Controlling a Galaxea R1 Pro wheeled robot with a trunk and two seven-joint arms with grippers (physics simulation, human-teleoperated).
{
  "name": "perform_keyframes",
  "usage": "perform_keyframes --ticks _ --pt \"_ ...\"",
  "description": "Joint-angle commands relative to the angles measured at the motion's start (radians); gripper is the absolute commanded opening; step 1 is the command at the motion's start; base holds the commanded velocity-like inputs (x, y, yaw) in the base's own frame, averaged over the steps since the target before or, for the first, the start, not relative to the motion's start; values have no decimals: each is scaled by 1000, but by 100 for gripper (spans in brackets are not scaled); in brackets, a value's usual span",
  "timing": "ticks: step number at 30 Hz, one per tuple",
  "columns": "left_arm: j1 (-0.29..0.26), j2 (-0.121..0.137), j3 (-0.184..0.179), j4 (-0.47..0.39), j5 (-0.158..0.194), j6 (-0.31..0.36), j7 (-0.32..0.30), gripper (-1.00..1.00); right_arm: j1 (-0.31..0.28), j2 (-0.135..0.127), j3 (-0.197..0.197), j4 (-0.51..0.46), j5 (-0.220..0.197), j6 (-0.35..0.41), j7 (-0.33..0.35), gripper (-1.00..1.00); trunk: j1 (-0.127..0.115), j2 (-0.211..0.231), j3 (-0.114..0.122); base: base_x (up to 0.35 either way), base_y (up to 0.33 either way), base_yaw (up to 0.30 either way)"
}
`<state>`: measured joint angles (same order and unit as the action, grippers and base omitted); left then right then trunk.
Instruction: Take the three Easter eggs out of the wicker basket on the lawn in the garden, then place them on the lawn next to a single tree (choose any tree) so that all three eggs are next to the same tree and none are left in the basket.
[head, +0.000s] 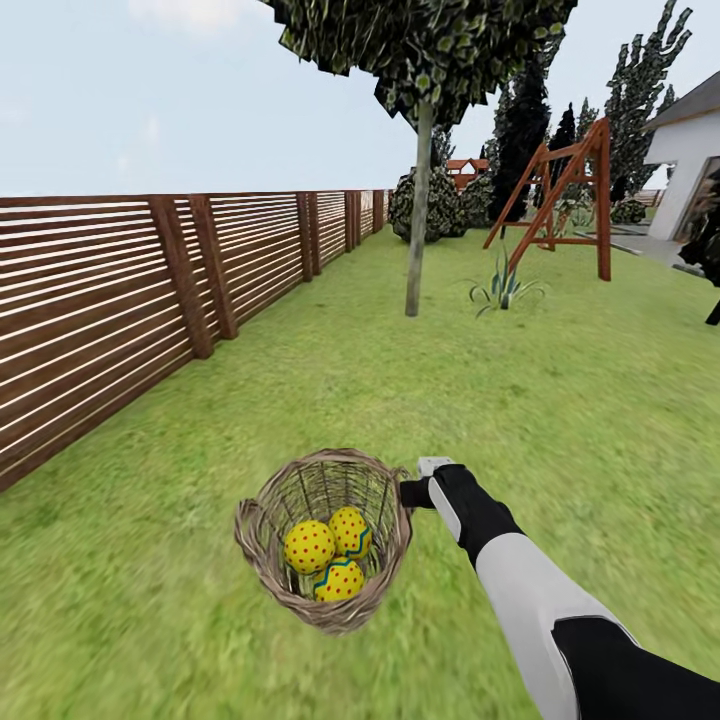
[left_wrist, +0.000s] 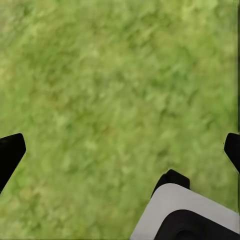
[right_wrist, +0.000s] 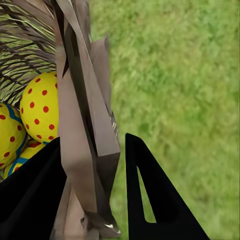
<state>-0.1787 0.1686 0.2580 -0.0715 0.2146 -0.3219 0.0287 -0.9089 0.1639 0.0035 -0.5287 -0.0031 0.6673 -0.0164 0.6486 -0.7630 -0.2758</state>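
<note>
even, bright daylight under a pale, hazy sky (head: 120, 90); no distinct sun direction and no glare. cast shadows are nearly missing: the tree (head: 418, 200) and the wicker basket (head: 325, 540) leave no clear dark patch on the lawn (head: 560, 400). the head view is soft throughout, with smeared grass texture, strongest at the near edge, and blocky foliage outlines at the far right. the fence (head: 100, 300) slats at left stay fairly crisp. the left wrist view gives only blurred, mottled green grass (left_wrist: 110, 90), with dark finger tips at the edges. in the right wrist view the basket rim (right_wrist: 82, 125) is stretched and smeared, while the easter eggs (right_wrist: 40, 107) are brightly lit and sharper.
</note>
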Motion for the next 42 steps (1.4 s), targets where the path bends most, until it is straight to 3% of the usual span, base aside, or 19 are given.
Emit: perform_keyframes --ticks 1,42 --pt "-1 0 -5 1 10 -3 0 100 -1 0 0 -2 -9 5 -1 -100 1 -1 -1 331 0 0" --pt "-1 0 -5 1 10 -3 0 100 -1 0 -1 -2 -9 5 -2 -100 1 -1 -1 331 0 0"
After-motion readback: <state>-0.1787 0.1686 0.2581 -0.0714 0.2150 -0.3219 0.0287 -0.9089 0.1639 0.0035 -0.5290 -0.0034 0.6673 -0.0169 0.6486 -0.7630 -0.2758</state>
